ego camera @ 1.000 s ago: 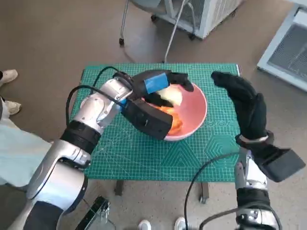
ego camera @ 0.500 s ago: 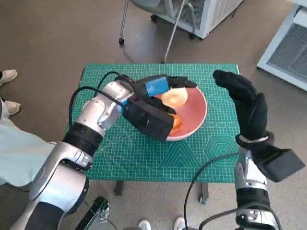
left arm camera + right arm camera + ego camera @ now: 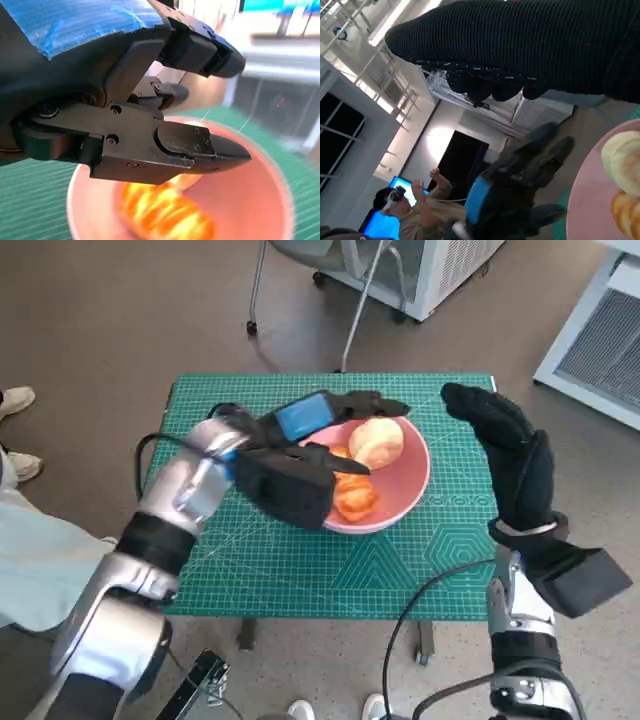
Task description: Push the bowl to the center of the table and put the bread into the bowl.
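The pink bowl (image 3: 400, 485) sat on the green cutting mat (image 3: 300, 560) that covered the desk (image 3: 250, 635), a little toward the far edge and right of the middle. Inside it lay the bread (image 3: 377, 442), a pale round roll, against the far side of the bowl, with an orange, glazed-looking piece (image 3: 355, 498) next to it on the near side; the left wrist view showed that orange piece only as a blur (image 3: 165, 212) at the bottom of the bowl (image 3: 265, 200).

The left hand (image 3: 315, 430) hung over the left rim of the bowl, its blue-taped back up, its black fingers (image 3: 375, 402) spread apart and reaching over the rim beside the bread. It held nothing: the fingers (image 3: 200, 145) stood open above the bowl in the left wrist view, with the bread free below them.

The right hand (image 3: 510, 455), in its black knitted glove, stood upright just off the right rim of the bowl, near the right edge of the desk, fingers extended and together, grasping nothing. In the right wrist view the glove (image 3: 530, 47) crossed the top as a dark band, with the bread (image 3: 622, 160) and the bowl's rim (image 3: 575, 190) at one side, the left hand (image 3: 520, 190) beyond it, and a person (image 3: 420, 215) seated in the background.

On the floor past the far edge stood a wheeled chair base (image 3: 300, 290), and a shoe (image 3: 18, 398) showed off the left edge.
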